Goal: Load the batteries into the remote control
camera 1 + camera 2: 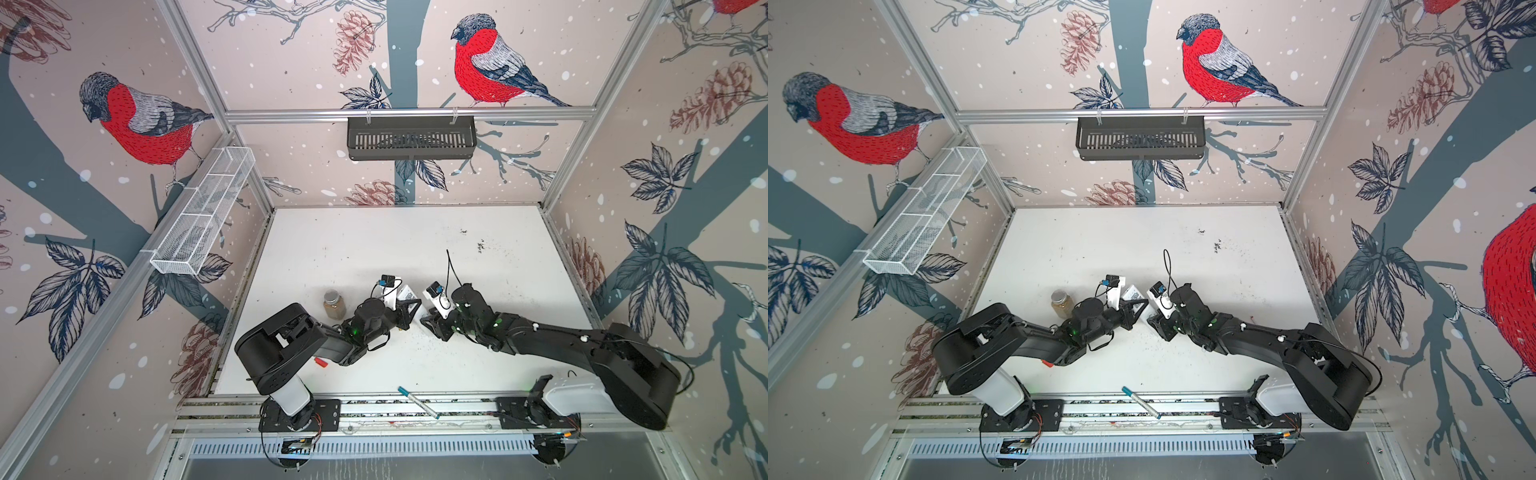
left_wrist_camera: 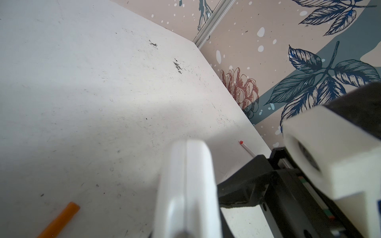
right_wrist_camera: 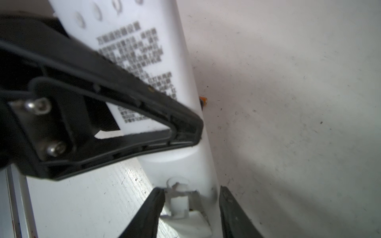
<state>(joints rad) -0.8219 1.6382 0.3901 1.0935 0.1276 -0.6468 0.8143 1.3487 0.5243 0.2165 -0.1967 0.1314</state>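
1. Both arms meet nose to nose over the middle of the table (image 1: 374, 249), right at the remote control (image 1: 408, 294). Its plain back, with the printed label, faces up in both top views.
2. The left gripper (image 1: 410, 312) is clenched on the remote across its thickness. In the right wrist view one black finger (image 3: 144, 96) lies straight over the label. I'd say it's working as a vice, steadying the body so the other arm can work on the end.
3. The right gripper (image 3: 190, 197) has its jaws apart, one on either side of the remote's near end, where a small white latch (image 3: 178, 191) shows. I can't tell whether they are pressing on the plastic.
4. That placement looks to me like a go at the battery cover. I judge the compartment isn't open yet, so loading hasn't begun.
5. One orange battery (image 2: 59, 219) lies loose on the table near the remote in the left wrist view. In the right wrist view an orange tip (image 3: 203, 101) peeks out from behind the remote. I can't find a second battery.
6. The bystanders are a jar (image 1: 334, 305) just beside the left arm, a red-capped marker (image 1: 321, 362) under that arm, and a teal-capped pen (image 1: 417, 402) on the front rail.
7. The risk I see is that a hard squeeze at the end could twist the remote in the left grip.
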